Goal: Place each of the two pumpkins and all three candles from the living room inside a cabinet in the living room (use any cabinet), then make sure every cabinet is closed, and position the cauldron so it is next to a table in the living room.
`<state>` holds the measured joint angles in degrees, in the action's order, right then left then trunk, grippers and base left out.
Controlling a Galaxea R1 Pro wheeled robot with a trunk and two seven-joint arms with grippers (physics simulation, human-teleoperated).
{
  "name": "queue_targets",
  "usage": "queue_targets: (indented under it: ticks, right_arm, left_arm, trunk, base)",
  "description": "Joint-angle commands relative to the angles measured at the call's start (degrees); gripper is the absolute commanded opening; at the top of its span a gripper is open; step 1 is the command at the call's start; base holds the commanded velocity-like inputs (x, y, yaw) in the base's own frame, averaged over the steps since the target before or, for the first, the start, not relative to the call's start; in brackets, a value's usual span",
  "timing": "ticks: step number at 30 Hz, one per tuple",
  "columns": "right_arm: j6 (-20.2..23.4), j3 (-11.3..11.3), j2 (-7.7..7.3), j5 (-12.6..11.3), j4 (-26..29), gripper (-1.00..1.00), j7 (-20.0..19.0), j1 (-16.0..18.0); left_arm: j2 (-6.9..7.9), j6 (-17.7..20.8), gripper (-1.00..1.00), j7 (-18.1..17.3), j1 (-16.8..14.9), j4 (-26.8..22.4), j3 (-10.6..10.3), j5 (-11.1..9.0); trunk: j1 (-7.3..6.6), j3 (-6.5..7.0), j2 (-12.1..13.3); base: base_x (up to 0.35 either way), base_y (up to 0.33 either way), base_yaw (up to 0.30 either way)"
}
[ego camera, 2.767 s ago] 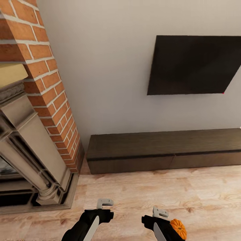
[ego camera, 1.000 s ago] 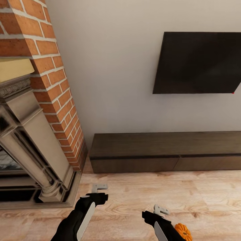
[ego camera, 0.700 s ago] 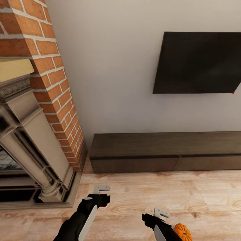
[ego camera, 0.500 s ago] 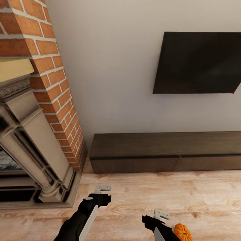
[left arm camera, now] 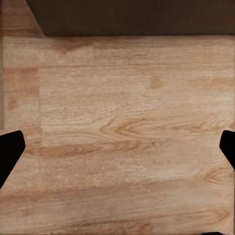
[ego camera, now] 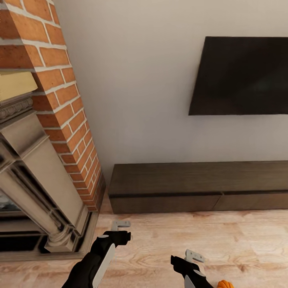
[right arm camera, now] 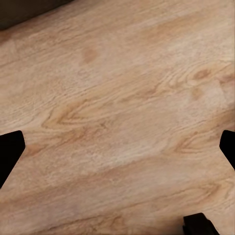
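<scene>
Head view: we face the cabinet (ego camera: 200, 186) at 12 o'clock, its drawer fronts flush, below the TV (ego camera: 240, 76). Bare plank floor (ego camera: 168, 236) separates us from its front edge. The brick fireplace (ego camera: 48, 132) bounds 9 o'clock. The left gripper (left arm camera: 117, 152) and right gripper (right arm camera: 117, 152) show fingertips spread wide, holding nothing. One pumpkin (ego camera: 225, 284) sits at 5 o'clock by our right arm.

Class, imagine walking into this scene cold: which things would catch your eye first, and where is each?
The red brick fireplace rises at the left, and a black TV hangs on the pale wall at the right. Below the TV, a long dark cabinet sits on the wood floor, its drawers shut.
</scene>
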<state>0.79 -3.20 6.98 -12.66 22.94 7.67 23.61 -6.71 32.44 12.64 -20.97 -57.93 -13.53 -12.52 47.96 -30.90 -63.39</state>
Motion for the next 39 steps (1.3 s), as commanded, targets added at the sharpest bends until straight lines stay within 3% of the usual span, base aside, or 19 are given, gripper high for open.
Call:
queue_targets:
  ticks: [1, 25, 39]
  right_arm:
    - [0.1, -0.2, 0.05, -0.3, 0.1, 1.00, 0.1, 0.0]
    - [0.1, -0.2, 0.05, -0.4, 0.4, 1.00, 0.1, 0.0]
    - [0.2, -0.1, 0.05, -0.3, 0.4, 1.00, 0.2, 0.0]
  left_arm:
    - [0.03, 0.2, 1.00, 0.5, 0.0, -0.1, 0.1, -0.9]
    - [-0.05, 0.2, 1.00, 0.5, 0.0, 0.0, 0.4, -1.6]
    - [-0.03, 0.1, 1.00, 0.5, 0.0, -0.1, 0.3, -1.6]
  trunk:
    - [0.01, -0.05, 0.0]
    - [0.01, -0.05, 0.0]
    - [0.01, -0.05, 0.0]
  base:
    - [0.021, 0.044, 0.000]
    - [0.208, -0.014, 0.000]
    - [0.072, 0.004, 0.000]
